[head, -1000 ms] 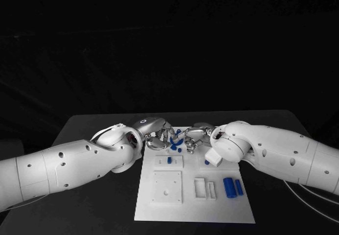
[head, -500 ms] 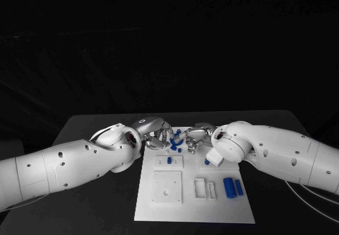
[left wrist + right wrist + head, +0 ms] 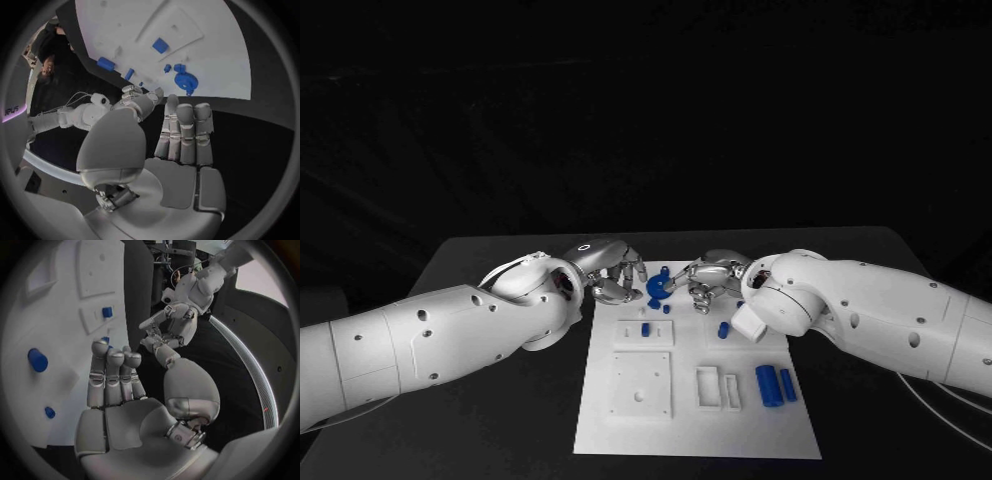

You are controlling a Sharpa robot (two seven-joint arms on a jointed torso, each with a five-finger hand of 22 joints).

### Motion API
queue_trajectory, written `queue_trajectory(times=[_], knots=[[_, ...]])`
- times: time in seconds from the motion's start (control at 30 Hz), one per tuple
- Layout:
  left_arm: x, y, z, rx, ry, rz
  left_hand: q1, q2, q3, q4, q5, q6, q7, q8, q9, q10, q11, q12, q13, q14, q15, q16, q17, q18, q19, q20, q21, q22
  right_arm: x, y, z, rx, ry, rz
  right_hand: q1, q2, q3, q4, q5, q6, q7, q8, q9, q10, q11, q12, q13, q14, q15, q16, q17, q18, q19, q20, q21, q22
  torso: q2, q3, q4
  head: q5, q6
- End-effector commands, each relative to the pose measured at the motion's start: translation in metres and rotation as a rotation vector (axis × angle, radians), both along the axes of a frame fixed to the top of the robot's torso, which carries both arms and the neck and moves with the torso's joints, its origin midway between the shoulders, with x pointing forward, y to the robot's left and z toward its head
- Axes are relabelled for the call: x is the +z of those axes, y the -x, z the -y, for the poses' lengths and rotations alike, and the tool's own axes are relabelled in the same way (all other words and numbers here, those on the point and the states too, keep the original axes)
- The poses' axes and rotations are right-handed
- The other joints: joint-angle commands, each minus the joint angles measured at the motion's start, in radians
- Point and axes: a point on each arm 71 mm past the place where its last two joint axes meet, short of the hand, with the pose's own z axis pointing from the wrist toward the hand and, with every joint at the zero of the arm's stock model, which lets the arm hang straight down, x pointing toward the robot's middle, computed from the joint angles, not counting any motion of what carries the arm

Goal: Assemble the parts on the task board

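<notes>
The white task board lies in the middle of the black table. At its far edge a round blue part sits between my two hands. My left hand is just left of it, fingers bent and close together, holding nothing. The left wrist view shows that part lying on the board beyond my fingertips. On the part's other side, my right hand is empty too; its fingers stretch over the board. A small blue peg stands in a raised block.
Two blue cylinders lie side by side at the board's right, next to white slotted blocks. A short blue piece stands near my right forearm. A flat white plate sits front left. Black table surrounds the board.
Both hands have drawn slightly apart. The round blue part now lies free between them.
</notes>
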Motion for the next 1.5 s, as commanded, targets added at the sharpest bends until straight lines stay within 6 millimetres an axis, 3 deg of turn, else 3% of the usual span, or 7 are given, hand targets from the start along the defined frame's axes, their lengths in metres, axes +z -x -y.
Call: queue_trajectory(times=[0.03, 0.47, 0.77, 0.9, 0.93, 1.27, 1.5], knots=[[-0.004, -0.003, -0.001, 0.040, -0.031, -0.055, -0.016, -0.021, -0.010, 0.016, -0.004, -0.003, 0.007, -0.003, 0.000, -0.010, 0.001, 0.000, -0.001, -0.001, 0.006, -0.004, 0.002, 0.018, 0.000, -0.045, -0.006, 0.002, 0.006, -0.002, 0.003, 0.042, 0.054, 0.128, 0.009, -0.002, 0.002, -0.006, 0.006, 0.007, 0.002, -0.002, 0.001, 0.005, -0.002, 0.006, 0.003, 0.010, 0.000, 0.004, 0.003, 0.015, 0.004, -0.008, 0.007, 0.022, 0.000, 0.0009, -0.0007, 0.001, 0.003], [-0.007, -0.019, -0.001, 0.180, -0.072, -0.147, -0.126, -0.045, -0.085, 0.105, -0.004, 0.027, -0.008, 0.021, 0.018, 0.002, -0.013, 0.015, 0.006, 0.000, -0.006, 0.000, 0.009, 0.025, -0.002, -0.051, -0.008, 0.007, 0.013, -0.007, 0.019, 0.067, 0.135, 0.294, 0.033, -0.001, 0.008, -0.042, 0.009, 0.011, 0.001, -0.002, 0.005, 0.008, -0.003, 0.018, 0.014, 0.016, -0.001, 0.014, 0.023, 0.015, 0.008, -0.016, 0.031, 0.021, 0.000, 0.0002, -0.0013, 0.005, 0.008], [-0.014, -0.030, 0.008, 0.258, -0.146, -0.194, -0.193, -0.042, -0.100, 0.227, -0.004, 0.071, -0.028, 0.050, 0.041, 0.033, -0.032, 0.039, 0.016, 0.020, -0.024, 0.015, 0.021, 0.030, 0.012, -0.065, 0.000, 0.014, 0.014, -0.008, 0.021, 0.064, 0.148, 0.311, 0.038, 0.000, 0.010, -0.043, 0.015, 0.011, 0.002, -0.003, 0.006, 0.009, -0.003, 0.021, 0.017, 0.017, -0.001, 0.016, 0.027, 0.015, 0.009, -0.017, 0.037, 0.021, 0.001, -0.0001, -0.0024, 0.003, 0.008], [-0.017, -0.033, 0.007, 0.280, -0.196, -0.203, -0.199, -0.039, -0.101, 0.237, -0.004, 0.077, -0.030, 0.054, 0.044, 0.036, -0.034, 0.041, 0.017, 0.023, -0.026, 0.017, 0.022, 0.030, 0.014, -0.066, 0.002, 0.015, 0.014, -0.009, 0.022, 0.059, 0.148, 0.313, 0.038, 0.000, 0.010, -0.043, 0.015, 0.011, 0.002, -0.003, 0.006, 0.009, -0.003, 0.021, 0.017, 0.017, -0.001, 0.016, 0.028, 0.015, 0.009, -0.017, 0.038, 0.021, 0.001, 0.0004, -0.0027, 0.002, 0.007], [-0.017, -0.034, 0.007, 0.283, -0.203, -0.205, -0.218, -0.038, -0.109, 0.269, -0.003, 0.119, -0.049, 0.079, 0.058, 0.073, -0.052, 0.063, 0.026, 0.052, -0.044, 0.043, 0.035, 0.036, 0.038, -0.075, 0.020, 0.022, 0.014, -0.009, 0.022, 0.059, 0.149, 0.312, 0.037, 0.000, 0.010, -0.042, 0.016, 0.011, 0.002, -0.003, 0.006, 0.009, -0.003, 0.021, 0.017, 0.017, 0.000, 0.016, 0.028, 0.015, 0.009, -0.017, 0.038, 0.021, 0.001, 0.0007, -0.0030, 0.003, 0.007], [-0.022, -0.038, 0.019, 0.268, -0.252, -0.232, -0.183, -0.036, -0.161, 0.354, -0.004, 0.196, -0.095, 0.150, 0.106, 0.155, -0.100, 0.128, 0.063, 0.124, -0.091, 0.131, 0.083, 0.056, 0.098, -0.111, 0.104, 0.032, 0.015, -0.010, 0.023, 0.050, 0.148, 0.317, 0.035, 0.001, 0.010, -0.041, 0.021, 0.012, 0.002, -0.004, 0.006, 0.009, -0.003, 0.022, 0.019, 0.018, 0.000, 0.017, 0.030, 0.015, 0.009, -0.017, 0.041, 0.021, 0.000, -0.0008, -0.0017, 0.002, 0.005], [-0.024, -0.042, 0.024, 0.271, -0.268, -0.228, -0.158, -0.035, -0.195, 0.391, -0.005, 0.199, -0.102, 0.171, 0.120, 0.163, -0.107, 0.143, 0.075, 0.130, -0.098, 0.150, 0.094, 0.059, 0.098, -0.118, 0.126, 0.030, 0.015, -0.009, 0.023, 0.051, 0.146, 0.319, 0.034, 0.001, 0.010, -0.040, 0.022, 0.012, 0.002, -0.004, 0.006, 0.009, -0.003, 0.023, 0.019, 0.018, 0.000, 0.017, 0.031, 0.015, 0.010, -0.017, 0.042, 0.021, 0.001, -0.0008, -0.0033, 0.001, 0.003]])
